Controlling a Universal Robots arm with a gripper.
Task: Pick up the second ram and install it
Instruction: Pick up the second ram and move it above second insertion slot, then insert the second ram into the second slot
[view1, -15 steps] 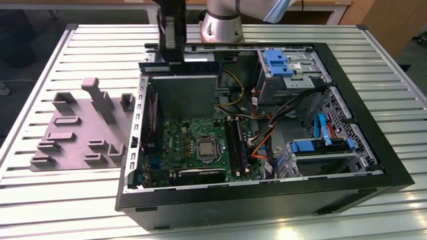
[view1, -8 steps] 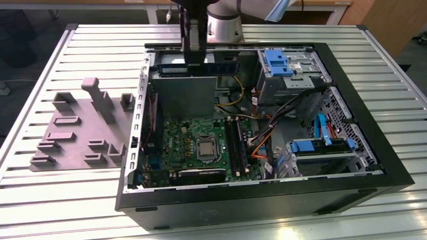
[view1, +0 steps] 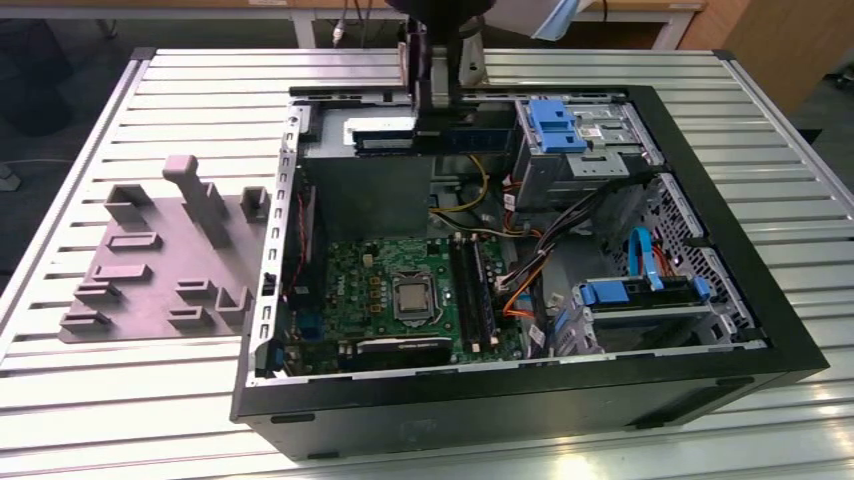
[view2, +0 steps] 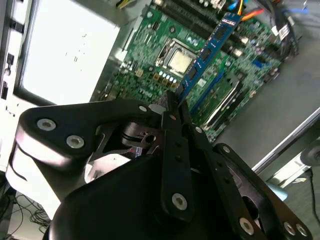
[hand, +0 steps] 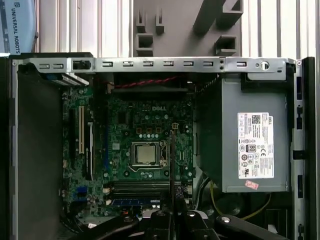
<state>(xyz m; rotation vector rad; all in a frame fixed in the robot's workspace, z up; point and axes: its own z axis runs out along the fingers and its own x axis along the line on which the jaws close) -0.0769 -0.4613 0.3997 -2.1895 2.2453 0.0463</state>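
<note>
Holding the second ram (view2: 207, 50) tight, the pincer (view2: 172, 107) is shut on the middle of it. The stick is up in the air over the green board (view2: 145, 40), w/ the black slots (view2: 222, 102) near. I think it's best kept straight & lined up w/ a slot, no tilt.

On the desk (view1: 134, 400), the holder plate (view1: 147, 260) lay beside the computer case (view1: 534, 400); the claw (view2: 172, 106) held the ram (view2: 210, 47) over the board (hand: 150, 120) inside.
</note>
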